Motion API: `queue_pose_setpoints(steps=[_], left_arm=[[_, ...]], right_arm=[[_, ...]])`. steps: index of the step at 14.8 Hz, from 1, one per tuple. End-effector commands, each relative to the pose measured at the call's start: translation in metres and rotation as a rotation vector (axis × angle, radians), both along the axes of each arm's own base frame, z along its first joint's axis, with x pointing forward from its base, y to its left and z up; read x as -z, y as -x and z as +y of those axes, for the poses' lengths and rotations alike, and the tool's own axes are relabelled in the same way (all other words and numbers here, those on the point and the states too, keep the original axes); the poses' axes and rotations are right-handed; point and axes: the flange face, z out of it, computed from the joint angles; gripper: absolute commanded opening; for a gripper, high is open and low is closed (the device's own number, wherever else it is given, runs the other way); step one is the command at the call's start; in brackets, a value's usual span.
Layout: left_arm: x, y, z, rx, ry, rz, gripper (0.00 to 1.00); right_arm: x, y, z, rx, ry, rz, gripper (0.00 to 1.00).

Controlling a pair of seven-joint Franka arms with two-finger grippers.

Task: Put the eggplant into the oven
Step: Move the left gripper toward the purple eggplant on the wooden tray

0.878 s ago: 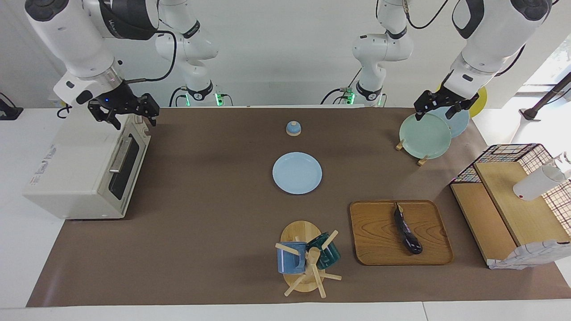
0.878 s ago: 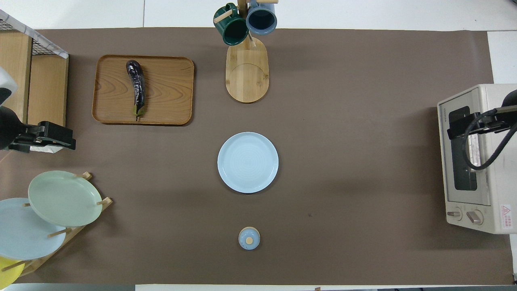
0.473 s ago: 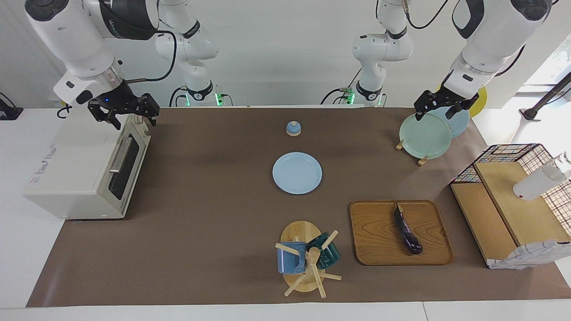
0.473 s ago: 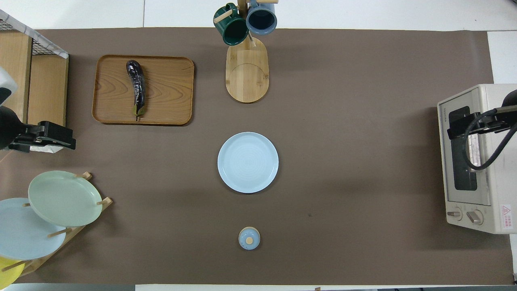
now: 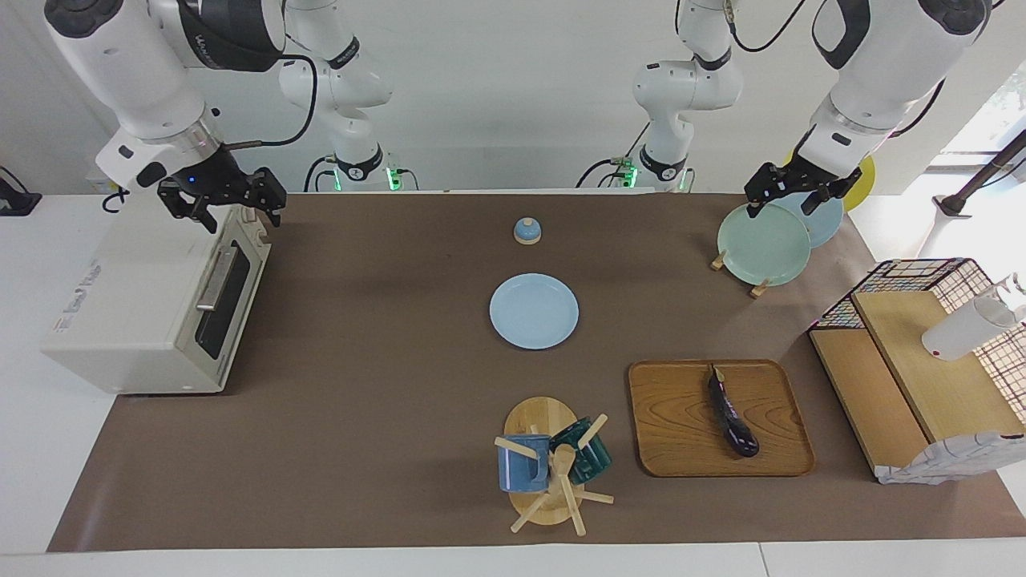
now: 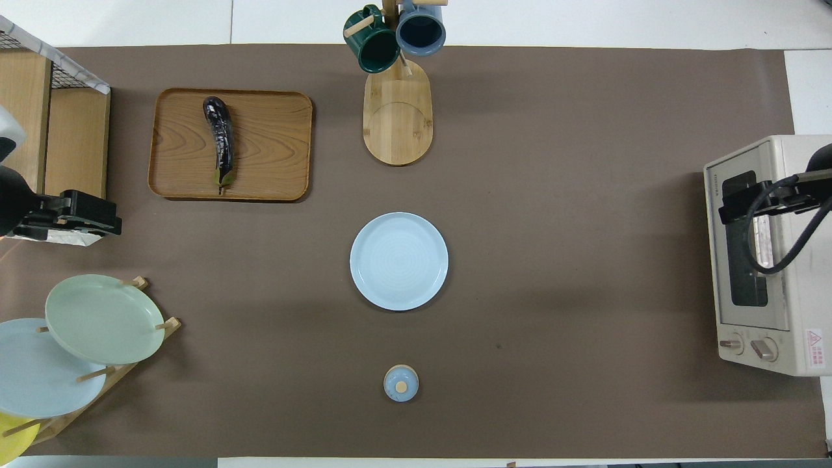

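The dark purple eggplant lies on a wooden tray, stem toward the robots; it also shows in the overhead view. The cream oven stands at the right arm's end of the table with its glass door shut. My right gripper hangs open just above the oven's top front edge, touching nothing. My left gripper is open and empty in the air between the plate rack and the wooden shelf, well apart from the eggplant.
A light blue plate sits mid-table, with a small blue knobbed lid nearer the robots. A mug tree with two mugs stands beside the tray. A wooden shelf with a wire basket is at the left arm's end.
My left gripper has shifted slightly away from the robots, toward the tray. The right gripper, the eggplant and the oven have not moved.
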Motion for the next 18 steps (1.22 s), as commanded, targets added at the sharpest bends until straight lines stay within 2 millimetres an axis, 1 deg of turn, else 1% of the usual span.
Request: queue_pose_setpoints(steps=[1,2,3,4,5,7,9,10,12,13,14,15,16,17,18], left_arm=[[-0.004,-0.003,-0.004,0.001,-0.001,-0.047,1.00],[-0.002,-0.007,-0.004,-0.004,0.018,-0.055,1.00],[0.000,-0.011,-0.005,-0.007,0.035,-0.061,1.00],[0.007,-0.017,-0.005,-0.008,0.037,-0.059,1.00],[0.016,-0.026,-0.008,-0.004,0.036,-0.056,1.00],[0.038,-0.045,-0.010,-0.006,0.037,-0.070,1.00],[0.084,-0.074,-0.013,-0.005,0.033,-0.049,1.00],[0.108,-0.089,-0.014,0.000,0.033,-0.058,1.00],[0.151,-0.111,-0.013,0.043,0.035,-0.071,1.00],[0.170,-0.119,-0.013,0.047,0.033,-0.077,1.00],[0.190,-0.127,-0.016,0.048,0.032,-0.082,1.00],[0.206,-0.133,-0.017,0.053,0.030,-0.090,1.00],[0.222,-0.138,-0.020,0.068,0.029,-0.089,1.00],[0.232,-0.148,-0.023,0.073,0.029,-0.090,1.00],[0.241,-0.159,-0.030,0.079,0.029,-0.092,1.00]], right_arm=[[0.003,0.004,-0.002,0.006,-0.014,0.004,0.88],[0.004,0.006,-0.002,-0.015,-0.016,0.001,0.57],[0.007,0.007,-0.003,-0.046,-0.018,0.004,0.24],[0.009,0.008,-0.006,-0.078,-0.021,0.007,0.08],[0.013,0.008,-0.013,-0.111,-0.025,0.001,0.00],[0.022,0.012,-0.025,-0.140,-0.026,-0.015,0.00],[0.032,0.016,-0.031,-0.119,-0.004,-0.031,0.00],[0.039,0.018,-0.035,-0.095,0.038,-0.034,0.00],[0.058,0.017,-0.041,0.038,0.087,-0.030,0.00],[0.066,0.019,-0.050,0.103,0.094,-0.019,0.00],[0.078,0.018,-0.056,0.120,0.108,-0.019,0.00],[0.091,0.018,-0.064,0.119,0.130,-0.023,0.00],[0.099,0.018,-0.070,0.105,0.173,-0.025,0.00],[0.107,0.018,-0.071,0.085,0.210,-0.014,0.00],[0.109,0.016,-0.072,0.078,0.226,-0.011,0.00]])
